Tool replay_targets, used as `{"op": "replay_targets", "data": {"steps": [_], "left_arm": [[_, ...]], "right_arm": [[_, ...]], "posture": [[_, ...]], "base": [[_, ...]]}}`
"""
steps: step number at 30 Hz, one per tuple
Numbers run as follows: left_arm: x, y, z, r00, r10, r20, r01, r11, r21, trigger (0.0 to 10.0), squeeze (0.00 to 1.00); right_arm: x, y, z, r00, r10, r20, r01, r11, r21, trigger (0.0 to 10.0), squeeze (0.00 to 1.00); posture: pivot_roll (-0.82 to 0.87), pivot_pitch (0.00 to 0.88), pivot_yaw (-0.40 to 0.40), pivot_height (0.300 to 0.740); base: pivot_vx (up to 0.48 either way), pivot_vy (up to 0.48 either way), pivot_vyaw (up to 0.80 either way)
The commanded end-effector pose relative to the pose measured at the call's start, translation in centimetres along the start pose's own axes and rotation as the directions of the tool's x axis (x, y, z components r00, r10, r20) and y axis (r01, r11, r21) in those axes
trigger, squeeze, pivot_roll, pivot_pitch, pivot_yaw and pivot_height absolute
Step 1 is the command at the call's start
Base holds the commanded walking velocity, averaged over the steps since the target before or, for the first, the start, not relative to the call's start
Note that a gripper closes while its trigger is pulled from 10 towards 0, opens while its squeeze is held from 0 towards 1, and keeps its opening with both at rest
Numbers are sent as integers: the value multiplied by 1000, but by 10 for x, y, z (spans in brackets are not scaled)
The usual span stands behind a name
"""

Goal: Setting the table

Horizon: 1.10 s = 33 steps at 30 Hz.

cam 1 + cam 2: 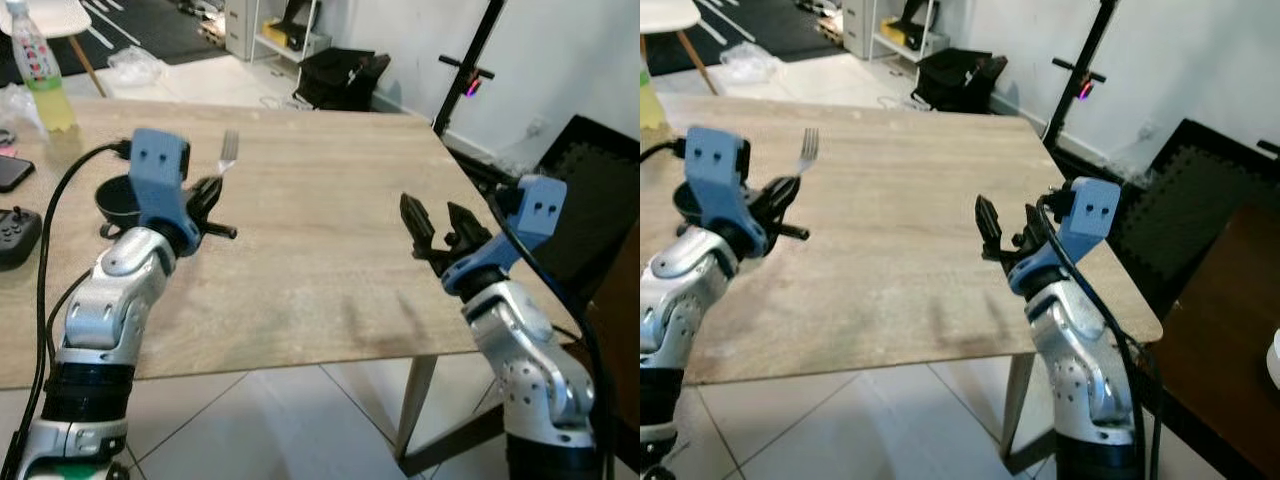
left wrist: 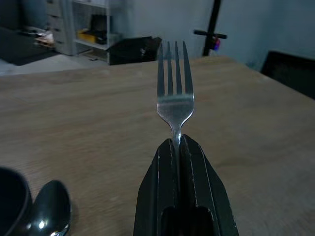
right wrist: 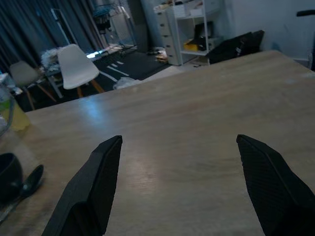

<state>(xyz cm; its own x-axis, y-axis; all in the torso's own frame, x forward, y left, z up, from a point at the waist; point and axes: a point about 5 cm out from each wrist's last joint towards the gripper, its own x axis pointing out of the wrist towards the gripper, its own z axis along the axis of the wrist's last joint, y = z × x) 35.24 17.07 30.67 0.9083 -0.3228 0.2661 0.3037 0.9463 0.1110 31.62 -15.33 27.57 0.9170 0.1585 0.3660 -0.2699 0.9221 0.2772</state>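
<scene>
Above the wooden worktop (image 1: 320, 200), at about ten o'clock, a fork (image 2: 174, 101) sticks tines-forward from the left tool (image 2: 181, 162), clamped thinly on its handle, so it could twist or slip near the dark bowl (image 1: 118, 203), while the right tool (image 3: 177, 182) hovers wide open, empty.

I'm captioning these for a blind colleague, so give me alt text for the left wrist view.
The left gripper has its two black fingers shut on the handle of a silver fork, tines pointing away over a light wooden table. A dark bowl and a spoon sit at one corner.
</scene>
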Motion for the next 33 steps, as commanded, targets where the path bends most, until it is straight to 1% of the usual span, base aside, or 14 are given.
{"op": "replay_targets", "data": {"steps": [1, 4, 6, 9, 10, 13, 15, 17, 20, 22, 24, 25, 28, 33], "left_arm": [[-5, 4, -9, 999, -8, -42, 8, 1000, 15, 10000, 0], [-7, 10, -13, 998, 12, -56, -10, 1000, 25, 10000, 0], [-8, 11, -16, 998, 26, -62, -24, 999, 33, 10000, 0], [-6, 5, -25, 998, 12, -65, -11, 1000, 24, 10000, 0], [-5, 2, -28, 998, 7, -69, -5, 1000, 21, 10000, 0], [-6, -3, -32, 997, 2, -76, -1, 1000, 7, 10000, 0], [-6, -8, -30, 997, -27, -77, 28, 1000, 12, 10000, 0], [-7, -5, -31, 996, -33, -84, 36, 999, 39, 10000, 0], [-6, -4, -29, 996, -39, -84, 42, 998, 37, 10000, 0], [-5, -8, -27, 995, -64, -82, 66, 997, 27, 10000, 0], [-6, -14, -27, 990, -116, -82, 121, 991, 60, 10000, 0], [-4, -12, -27, 994, -74, -78, 73, 997, -13, 10000, 0], [-7, -19, -29, 990, -112, -81, 119, 989, 90, 10000, 0], [-4, -15, -27, 993, -90, -73, 94, 994, 47, 10000, 0]], "right_arm": [[-6, -5, 1, 1000, -26, 9, 26, 1000, -17, 10000, 0], [-7, -10, 2, 999, -37, 10, 37, 999, -26, 10000, 0], [-7, -16, 5, 999, -46, 12, 47, 998, -39, 10000, 0], [-10, -26, 6, 998, -60, 9, 61, 994, -88, 10000, 0], [-11, -29, 7, 998, -68, 10, 68, 993, -94, 10000, 0], [-13, -31, 6, 996, -92, 14, 93, 992, -86, 10000, 0], [-14, -29, 8, 995, -94, 21, 96, 992, -84, 10000, 0], [-14, -26, 4, 996, -92, 18, 93, 993, -78, 10000, 0], [-13, -25, 1, 995, -94, 13, 95, 993, -69, 10000, 0], [-13, -25, 0, 996, -92, 14, 92, 993, -70, 10000, 0], [-13, -24, 1, 995, -94, 18, 95, 994, -61, 10000, 0], [-13, -22, 0, 996, -89, 18, 90, 994, -59, 10000, 0], [-13, -22, 0, 996, -90, 15, 91, 994, -57, 10000, 0], [-12, -19, -2, 996, -91, 15, 92, 994, -53, 10000, 0]], "posture": [[113, 157, -5, 740], [120, 150, 20, 740], [123, 155, 7, 740], [86, 117, 22, 740], [86, 118, -1, 740], [81, 108, 20, 740], [95, 114, 18, 740], [97, 109, 21, 740], [93, 113, 28, 740], [94, 108, 24, 740], [94, 114, 30, 740], [84, 106, 26, 740], [84, 106, 26, 740], [88, 107, 22, 740]], "base": [[0, 0, 0], [0, 0, 0], [0, 0, 0], [0, 0, 0], [0, 0, 0], [0, 0, 0], [0, 0, 0], [0, 0, 0], [0, 0, 0], [0, 0, 0], [0, 0, 0], [0, 0, 0], [0, 0, 0], [0, 0, 0]]}}
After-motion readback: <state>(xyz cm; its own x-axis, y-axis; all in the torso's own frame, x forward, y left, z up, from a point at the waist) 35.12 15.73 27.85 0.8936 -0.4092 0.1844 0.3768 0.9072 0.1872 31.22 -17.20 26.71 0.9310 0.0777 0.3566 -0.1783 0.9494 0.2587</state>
